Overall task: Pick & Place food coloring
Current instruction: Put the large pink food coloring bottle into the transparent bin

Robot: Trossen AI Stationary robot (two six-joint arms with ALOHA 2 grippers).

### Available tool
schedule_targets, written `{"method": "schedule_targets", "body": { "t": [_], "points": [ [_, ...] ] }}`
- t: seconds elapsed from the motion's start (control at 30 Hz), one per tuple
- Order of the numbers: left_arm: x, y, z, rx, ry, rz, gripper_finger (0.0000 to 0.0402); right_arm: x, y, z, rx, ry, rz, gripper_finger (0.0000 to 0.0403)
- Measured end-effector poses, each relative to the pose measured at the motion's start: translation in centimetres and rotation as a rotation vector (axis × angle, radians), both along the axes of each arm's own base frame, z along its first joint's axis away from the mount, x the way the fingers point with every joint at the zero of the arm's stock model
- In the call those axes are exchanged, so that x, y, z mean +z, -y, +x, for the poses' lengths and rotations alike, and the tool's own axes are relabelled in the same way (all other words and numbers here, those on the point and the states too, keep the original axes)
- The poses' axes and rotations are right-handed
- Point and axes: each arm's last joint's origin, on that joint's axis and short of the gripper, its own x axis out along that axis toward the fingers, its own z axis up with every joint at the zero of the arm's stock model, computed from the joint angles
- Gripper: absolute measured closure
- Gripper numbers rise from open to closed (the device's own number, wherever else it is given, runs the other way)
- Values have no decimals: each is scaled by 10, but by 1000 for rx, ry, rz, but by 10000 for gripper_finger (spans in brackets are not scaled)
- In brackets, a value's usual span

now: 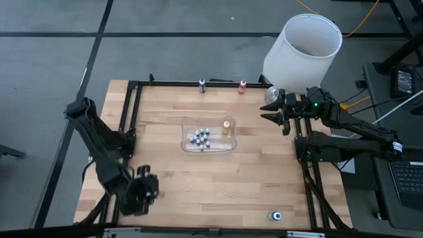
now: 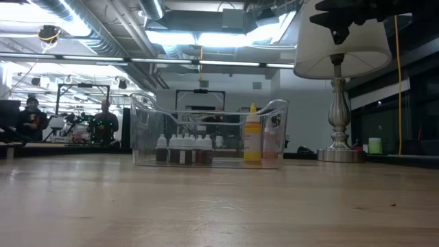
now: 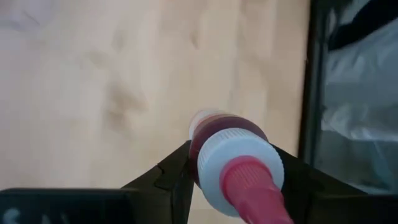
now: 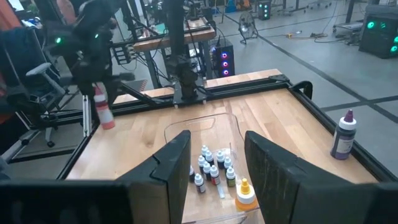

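My left gripper [image 1: 142, 192] hovers over the table's near left corner, shut on a pink food coloring bottle [image 3: 233, 146]. The right wrist view also shows this bottle [image 4: 104, 112]. My right gripper [image 4: 214, 165] is open and touches nothing. It stands above the far right part of the table [image 1: 274, 109], pointing toward the clear tray [image 1: 225, 147]. A yellow-orange bottle [image 1: 226, 125] stands upright in the tray. The dark purple bottle [image 1: 202, 84] and the red one [image 1: 242, 86] stand at the far edge. The blue one [image 1: 275, 215] is near the near edge. My left gripper pinches the pink bottle between its two fingers [image 3: 177, 171], just below the white cap [image 3: 239, 162], where cap and body meet. The fingers come from above, pointing down. The bottle is lifted clear of the table, cap up and body [image 4: 107, 119] hanging below the fingers.
Several small dark vials with whitish caps [image 1: 200, 137] sit in the tray beside the yellow-orange bottle. A lamp with a white shade [image 1: 304, 46] stands at the far right corner, close behind my right gripper. A black frame [image 1: 129, 112] rims the table. People sit in the room beyond [image 2: 31, 116].
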Motion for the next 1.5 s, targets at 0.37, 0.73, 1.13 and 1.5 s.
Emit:
{"method": "schedule_targets", "body": {
  "t": [0.37, 0.73, 1.13, 1.5],
  "points": [
    [33, -77, 29, 4, 73, 104, 251, 0, 0, 0, 0, 0, 2, 250],
    [47, -158, 78, 59, 121, 149, 253, 0, 0, 0, -4, 1, 25, 250],
    [49, -211, 176, 22, 185, 222, 254, 0, 2, 0, -51, -4, -17, 250],
    [25, -224, 259, -146, 130, 258, 254, 0, 2, 0, -45, -8, -59, 250]
  ]
}}
